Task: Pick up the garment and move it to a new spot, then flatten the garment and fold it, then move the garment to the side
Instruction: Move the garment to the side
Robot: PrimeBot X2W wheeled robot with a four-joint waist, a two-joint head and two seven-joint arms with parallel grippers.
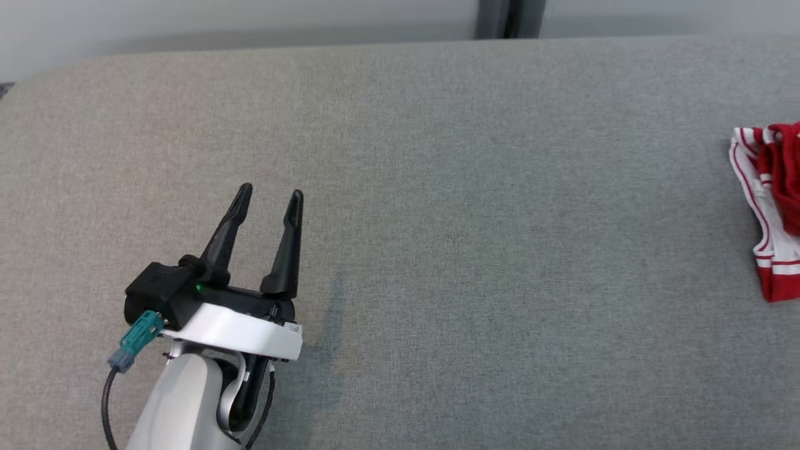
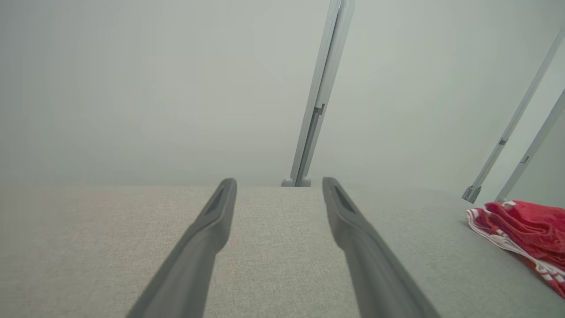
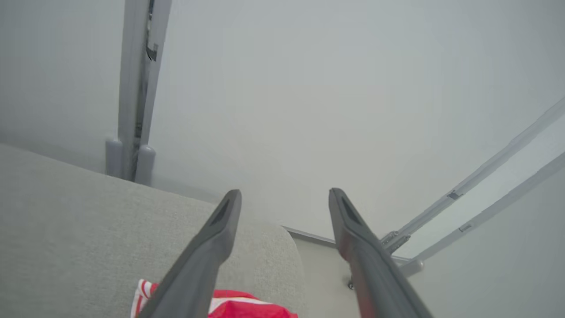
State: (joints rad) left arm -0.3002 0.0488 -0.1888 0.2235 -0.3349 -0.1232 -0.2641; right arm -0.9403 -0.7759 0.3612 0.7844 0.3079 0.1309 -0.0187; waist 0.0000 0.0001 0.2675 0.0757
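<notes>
Left gripper [image 1: 270, 191], right gripper [image 3: 284, 193] both spread wide, empty; garment [image 1: 772, 206] on grey surface [image 1: 437, 250]

My left gripper [image 1: 270, 191] hangs over the near left of the surface [image 1: 475, 187]. The garment [image 1: 772, 206] lies on it far right, well apart, under my right gripper [image 3: 284, 194]. A wall [image 1: 250, 25] stands behind.

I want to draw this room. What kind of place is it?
Probably a robot test room, not a home: a big grey cloth-covered table, a bare pale wall and metal poles behind it.
</notes>
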